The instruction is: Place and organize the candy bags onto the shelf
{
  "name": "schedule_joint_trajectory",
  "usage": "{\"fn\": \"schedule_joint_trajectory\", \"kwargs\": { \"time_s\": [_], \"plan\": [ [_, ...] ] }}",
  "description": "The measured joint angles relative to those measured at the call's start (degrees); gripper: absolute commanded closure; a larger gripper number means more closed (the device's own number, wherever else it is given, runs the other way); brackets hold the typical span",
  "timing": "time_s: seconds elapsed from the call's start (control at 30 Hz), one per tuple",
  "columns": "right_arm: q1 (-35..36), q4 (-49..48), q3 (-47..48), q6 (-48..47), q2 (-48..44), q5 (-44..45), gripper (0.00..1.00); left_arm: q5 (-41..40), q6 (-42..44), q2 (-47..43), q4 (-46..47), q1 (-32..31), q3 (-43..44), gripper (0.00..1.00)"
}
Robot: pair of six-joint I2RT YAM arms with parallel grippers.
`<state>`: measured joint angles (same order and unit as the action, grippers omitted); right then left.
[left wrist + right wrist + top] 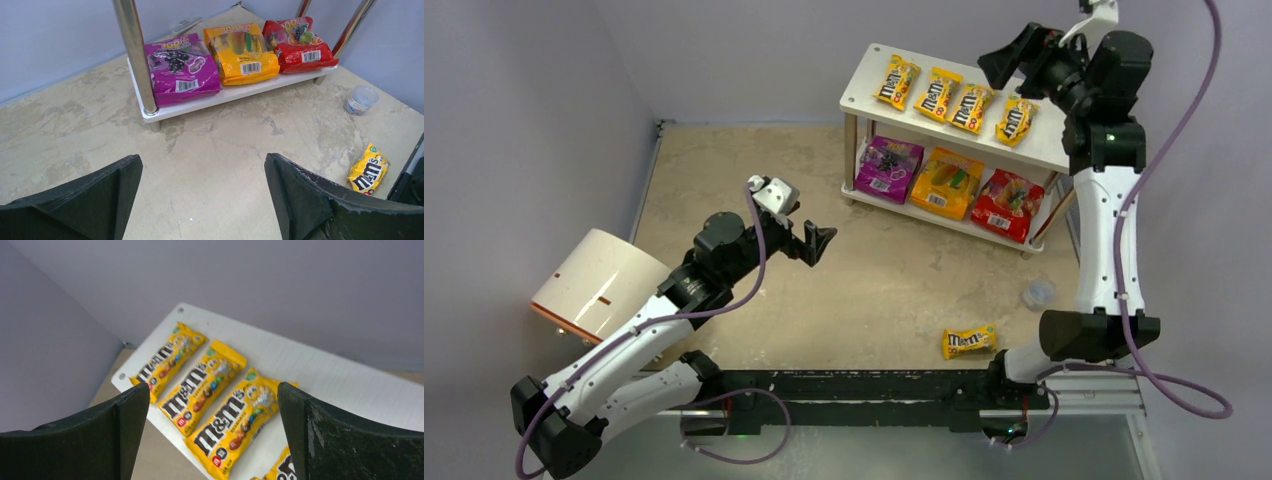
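The shelf (1046,150) stands at the back right. Several yellow M&M's candy bags lie in a row on its top board (325,385), among them one (167,360), a second (202,385) and a third (232,420). On the lower board (235,92) lie a purple pouch (181,70), an orange pouch (242,52) and a red pouch (297,45). One more yellow packet (969,341) lies loose on the table near the right arm's base. My right gripper (212,387) hovers open above the top row, holding nothing. My left gripper (202,160) is open over bare table, facing the shelf.
A white-and-tan cylinder (599,285) lies at the left beside my left arm. A small clear round cup (1038,293) sits on the table in front of the shelf's right end. Grey walls close in the back and both sides. A black rail (854,385) runs along the near edge.
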<state>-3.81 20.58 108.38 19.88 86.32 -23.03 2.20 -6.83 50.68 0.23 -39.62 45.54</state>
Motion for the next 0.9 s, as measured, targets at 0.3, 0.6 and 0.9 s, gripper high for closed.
{"fn": "schedule_joint_trajectory", "kwargs": {
  "time_s": [0.3, 0.6, 0.9],
  "plan": [
    [11.0, 2.4, -6.6, -2.7, -12.2, 7.2, 0.03, 0.4, 0.0, 0.6, 0.0, 0.0, 0.0, 0.0],
    [37.7, 3.9, -48.6, 4.8, -26.1, 16.3, 0.09, 0.3, -0.1, 0.6, -0.2, 0.0, 0.2, 0.0],
    [47.3, 16.3, -59.3, 17.6, -15.1, 30.1, 0.24, -0.8, 0.0, 0.7, -0.6, 0.0, 0.3, 0.0]
  ]
}}
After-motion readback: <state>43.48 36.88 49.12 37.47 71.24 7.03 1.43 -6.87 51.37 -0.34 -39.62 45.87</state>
